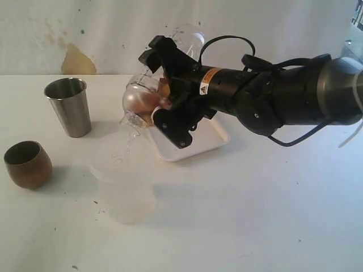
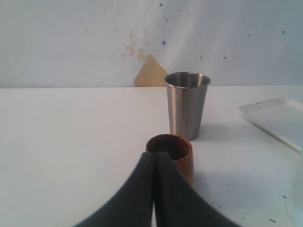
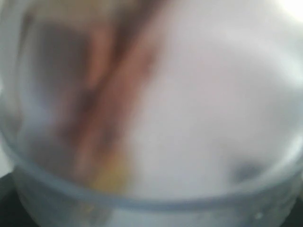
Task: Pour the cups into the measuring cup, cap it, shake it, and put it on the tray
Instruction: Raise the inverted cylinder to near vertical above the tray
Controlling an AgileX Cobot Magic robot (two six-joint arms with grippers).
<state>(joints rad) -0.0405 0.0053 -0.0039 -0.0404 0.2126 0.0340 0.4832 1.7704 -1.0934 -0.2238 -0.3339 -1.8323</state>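
My right gripper (image 1: 164,89) is shut on the measuring cup (image 1: 140,97), a clear tumbler held tilted in the air above the white tray (image 1: 198,146). Brown and yellow contents show through it, and it looks motion-blurred. In the right wrist view the clear cup (image 3: 189,118) fills the frame, out of focus, and hides the jaws. The steel tumbler (image 1: 68,106) stands upright at the left, with the brown wooden cup (image 1: 27,164) in front of it. My left gripper (image 2: 155,154) is shut and empty, high above the table and well back from the wooden cup (image 2: 183,160), with the steel tumbler (image 2: 187,106) beyond.
A frosted translucent container (image 1: 125,192) stands on the white table in front of the tray, below the tilted cup. The tray's corner (image 2: 279,119) shows in the left wrist view. A stained white wall closes the back.
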